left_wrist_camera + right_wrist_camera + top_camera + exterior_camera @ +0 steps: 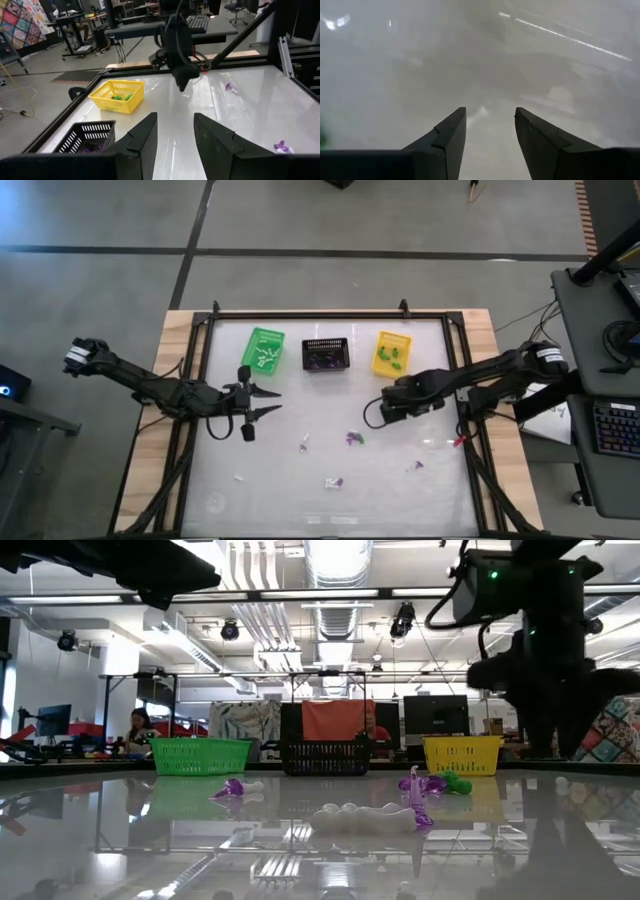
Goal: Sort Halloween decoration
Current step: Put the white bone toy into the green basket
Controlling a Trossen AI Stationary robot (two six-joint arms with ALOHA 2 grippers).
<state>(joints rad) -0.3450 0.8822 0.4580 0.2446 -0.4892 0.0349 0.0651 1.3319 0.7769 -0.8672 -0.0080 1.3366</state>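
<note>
Hovering over bare table (270, 480), the left gripper (268, 401) and right gripper (381, 411) both gape empty, trinkets (353, 438) scattered between them, frame edges well apart.

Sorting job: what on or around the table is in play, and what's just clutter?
In play:
- loose trinkets on the table
- green basket, black basket, yellow basket
- left end effector, open, empty
- right end effector, open, empty

Clutter:
- keyboard on the side desk
- person in the room beyond
</note>
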